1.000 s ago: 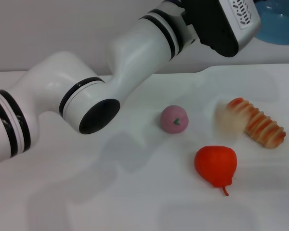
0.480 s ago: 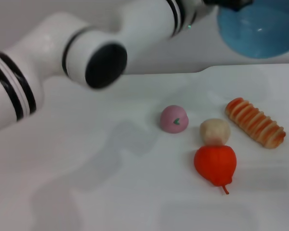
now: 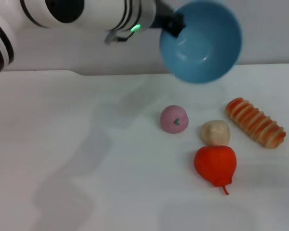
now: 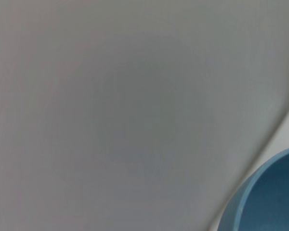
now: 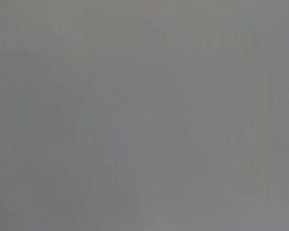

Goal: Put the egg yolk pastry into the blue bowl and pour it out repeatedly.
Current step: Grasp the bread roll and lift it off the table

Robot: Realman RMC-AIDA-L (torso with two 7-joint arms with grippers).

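The left gripper (image 3: 171, 24) clasps the rim of the blue bowl (image 3: 202, 41), held aloft and tipped so its hollow faces the head camera (nothing lies inside). Below the gripper, on the white table (image 3: 62, 168), the egg yolk pastry (image 3: 215, 132) rests touching a red fruit (image 3: 215, 164), between a pink ball (image 3: 174, 119) and a striped bread roll (image 3: 255, 122).

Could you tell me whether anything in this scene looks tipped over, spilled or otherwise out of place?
The round light-blue plastic bowl is held aloft on its side by the left end effector, its visible interior empty. The small beige-cream egg yolk pastry lies on the white table, touching the red pear-shaped fruit.
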